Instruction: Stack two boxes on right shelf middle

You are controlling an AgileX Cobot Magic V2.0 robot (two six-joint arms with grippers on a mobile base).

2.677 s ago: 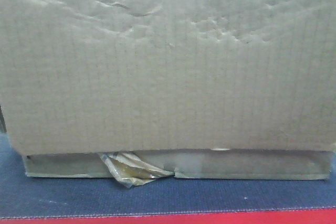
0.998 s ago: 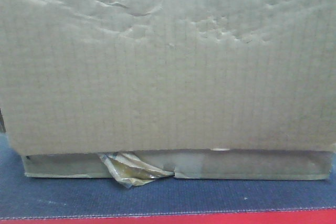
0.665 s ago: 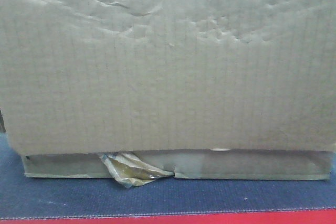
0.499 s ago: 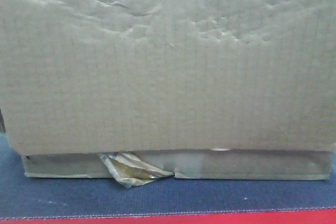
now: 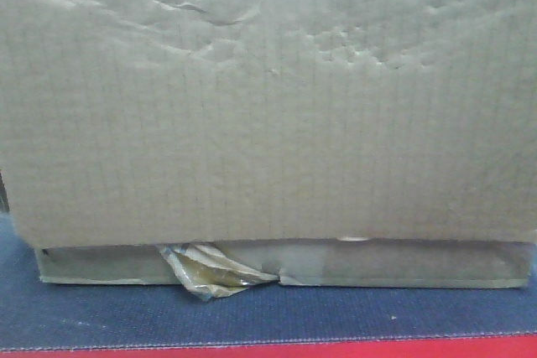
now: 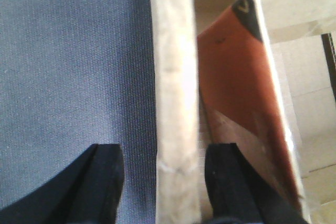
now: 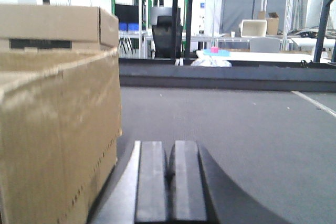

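A brown cardboard box with a creased face fills the front view, and a scrap of yellowish tape hangs at its bottom edge. In the left wrist view my left gripper is open. Its black fingers stand on either side of the box's upright wall edge without closing on it. My right gripper is shut with nothing in it, low over the grey surface and just right of a box. A second box shows behind that one. The shelf is out of view.
The box rests on blue-grey cloth with a red strip at the near edge. An orange-brown panel lies inside the box. Far behind are a dark ledge, metal racks, an office chair and tables.
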